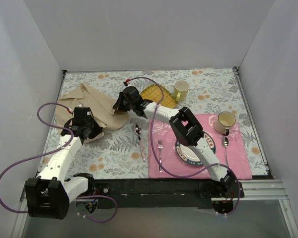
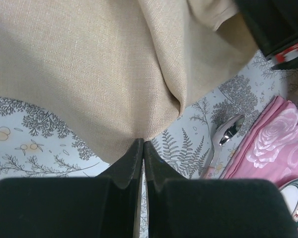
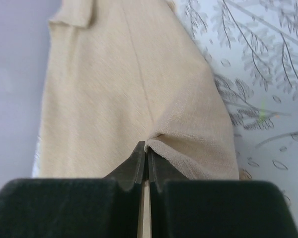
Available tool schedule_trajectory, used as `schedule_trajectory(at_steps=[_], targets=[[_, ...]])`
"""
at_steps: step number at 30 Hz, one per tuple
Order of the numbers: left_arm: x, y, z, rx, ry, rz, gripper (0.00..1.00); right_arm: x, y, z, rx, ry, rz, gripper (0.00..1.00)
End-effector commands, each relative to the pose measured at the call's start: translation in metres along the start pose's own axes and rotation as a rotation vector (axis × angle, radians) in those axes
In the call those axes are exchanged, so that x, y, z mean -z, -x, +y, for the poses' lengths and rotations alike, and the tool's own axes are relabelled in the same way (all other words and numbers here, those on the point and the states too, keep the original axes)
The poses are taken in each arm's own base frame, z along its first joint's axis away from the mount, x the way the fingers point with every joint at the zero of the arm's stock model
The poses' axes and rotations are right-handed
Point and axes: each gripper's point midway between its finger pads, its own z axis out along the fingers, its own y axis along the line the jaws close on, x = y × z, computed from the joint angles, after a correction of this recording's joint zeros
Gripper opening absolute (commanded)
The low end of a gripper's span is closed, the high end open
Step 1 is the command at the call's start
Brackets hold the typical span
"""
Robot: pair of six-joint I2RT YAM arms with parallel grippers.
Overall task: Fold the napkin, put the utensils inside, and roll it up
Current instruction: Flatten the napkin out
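Note:
The beige napkin [image 1: 97, 106] lies bunched at the back left of the table. My left gripper [image 1: 88, 130] is shut on its near edge; the left wrist view shows cloth [image 2: 99, 74] pinched at the fingertips [image 2: 143, 144]. My right gripper [image 1: 120, 106] is shut on the napkin's right edge, with a cloth fold [image 3: 139, 99] between its tips [image 3: 146, 148]. A spoon [image 1: 138, 136] lies on the table left of the pink mat and also shows in the left wrist view [image 2: 223, 136]. A fork [image 1: 160, 151] and a second spoon [image 1: 226, 148] lie on the mat.
A pink rose-patterned placemat [image 1: 238, 163] at the front right carries a plate [image 1: 208, 146] and a mug [image 1: 224, 122]. A yellow woven basket [image 1: 159, 94] and a second mug [image 1: 181, 89] stand at the back. The right arm stretches over the plate.

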Motion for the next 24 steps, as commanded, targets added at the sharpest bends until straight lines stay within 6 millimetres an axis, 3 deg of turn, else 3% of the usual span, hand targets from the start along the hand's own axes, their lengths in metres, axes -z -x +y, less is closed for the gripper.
schedule_trajectory(at_steps=[1,4,5,6,7,8,9,10,11,12,13,15,16,18,19,21,22,23,24], targets=[[0.01,0.004,0.003,0.072,0.01,-0.034,0.0,0.017,0.108,0.064,-0.109,0.176,-0.298,0.04],[0.017,0.006,0.004,0.098,0.011,-0.045,0.0,0.015,0.137,0.049,-0.24,0.235,-0.366,0.01],[0.019,0.005,0.005,0.102,0.011,-0.048,0.0,0.003,0.133,0.035,-0.37,0.24,-0.349,0.01],[0.021,0.007,0.003,0.102,0.0,-0.058,0.0,-0.003,0.142,0.021,-0.441,0.236,-0.351,0.01],[0.024,0.01,0.0,0.102,-0.016,-0.074,0.0,0.003,0.168,0.038,-0.465,0.292,-0.379,0.02],[0.025,0.012,-0.002,0.1,-0.026,-0.082,0.0,-0.014,0.164,0.024,-0.486,0.272,-0.382,0.05],[0.026,0.013,-0.004,0.096,-0.036,-0.086,0.0,-0.012,0.176,0.027,-0.459,0.274,-0.416,0.11],[0.027,0.016,-0.008,0.084,-0.058,-0.094,0.0,-0.011,0.183,0.021,-0.43,0.242,-0.442,0.29],[0.024,0.017,-0.01,0.075,-0.059,-0.085,0.0,0.002,0.192,0.028,-0.39,0.228,-0.455,0.39],[0.025,0.022,-0.016,0.067,-0.074,-0.086,0.0,0.009,0.194,0.018,-0.347,0.186,-0.455,0.48],[0.023,0.027,-0.02,0.063,-0.083,-0.091,0.0,0.015,0.192,0.012,-0.31,0.181,-0.453,0.66],[0.014,0.031,-0.032,0.026,-0.11,-0.05,0.0,0.024,0.184,-0.011,-0.221,0.078,-0.405,0.78],[0.013,0.03,-0.045,0.01,-0.176,-0.017,0.0,0.024,0.17,-0.02,-0.195,0.036,-0.322,0.82],[0.003,0.028,-0.055,-0.029,-0.209,0.049,0.0,0.032,0.17,-0.015,-0.121,0.038,-0.268,0.84],[0.009,0.035,-0.068,-0.044,-0.254,0.056,0.0,0.035,0.162,-0.014,-0.035,0.03,-0.232,0.86],[0.009,0.044,-0.076,-0.07,-0.268,0.058,0.0,0.047,0.14,-0.014,0.045,-0.015,-0.142,0.87],[0.014,0.058,-0.082,-0.066,-0.28,0.028,0.0,0.052,0.133,-0.017,0.116,-0.033,-0.118,0.87],[0.017,0.063,-0.086,-0.065,-0.298,0.017,0.0,0.067,0.132,0.001,0.162,-0.012,-0.109,0.87],[0.019,0.068,-0.088,-0.07,-0.309,0.01,0.0,0.069,0.109,-0.012,0.186,-0.041,-0.054,0.88]])
